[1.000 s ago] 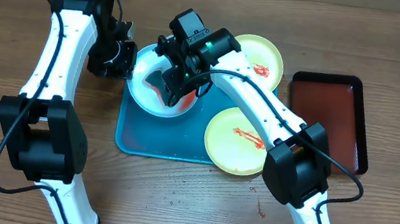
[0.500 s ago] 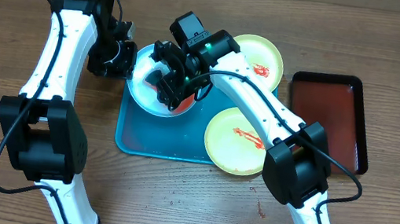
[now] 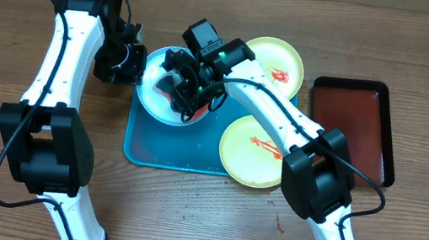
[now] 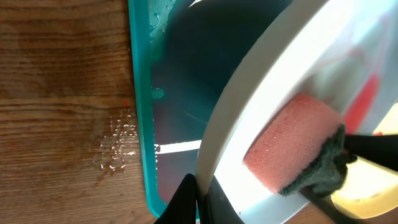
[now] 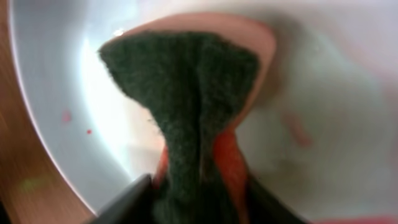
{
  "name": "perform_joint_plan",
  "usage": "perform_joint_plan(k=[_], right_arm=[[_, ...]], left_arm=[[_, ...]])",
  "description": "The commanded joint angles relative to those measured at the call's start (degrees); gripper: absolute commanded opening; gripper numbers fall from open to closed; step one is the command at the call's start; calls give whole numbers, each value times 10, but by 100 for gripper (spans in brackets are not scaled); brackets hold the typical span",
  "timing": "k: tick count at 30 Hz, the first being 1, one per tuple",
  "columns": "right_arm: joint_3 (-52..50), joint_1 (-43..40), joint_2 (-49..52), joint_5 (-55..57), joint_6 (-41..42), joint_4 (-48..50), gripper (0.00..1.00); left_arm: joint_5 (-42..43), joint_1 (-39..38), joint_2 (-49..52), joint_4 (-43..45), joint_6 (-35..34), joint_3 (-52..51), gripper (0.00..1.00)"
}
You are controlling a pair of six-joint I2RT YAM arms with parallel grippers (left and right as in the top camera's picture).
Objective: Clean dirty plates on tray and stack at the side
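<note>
The pale light-blue plate [image 3: 153,101] is tilted over the left end of the turquoise tray [image 3: 171,152]. My left gripper [image 3: 131,65] is shut on its left rim [image 4: 214,162]. My right gripper [image 3: 187,92] is shut on a pink sponge with a dark green scrub side [image 5: 186,99] and presses it into the plate's face [image 5: 56,81]; the sponge also shows in the left wrist view [image 4: 292,149]. Red smears remain on the plate [image 4: 360,102]. Two pale yellow-green plates with red sauce lie at the tray's right: one at the back [image 3: 285,61], one at the front [image 3: 251,151].
A dark red-brown tray with a black rim [image 3: 363,125] lies on the wooden table to the right. Water droplets [image 4: 118,140] sit on the wood beside the turquoise tray's left edge. A small red spot [image 3: 278,225] marks the table in front.
My right gripper has slid the sponge a little toward the front across the light-blue plate. The left arm and the plate it holds have not moved.
</note>
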Motion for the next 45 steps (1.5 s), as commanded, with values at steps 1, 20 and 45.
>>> perform_joint_plan(k=[1, 20, 45], right_arm=[[-2, -1, 2, -5, 3, 4, 30], [69, -11, -47, 70, 106, -39, 4], [70, -194, -127, 99, 259, -143, 4]], left_arm=[[20, 3, 7, -2, -2, 7, 4], [19, 3, 7, -1, 2, 7, 4], [-298, -93, -85, 68, -91, 8, 4]])
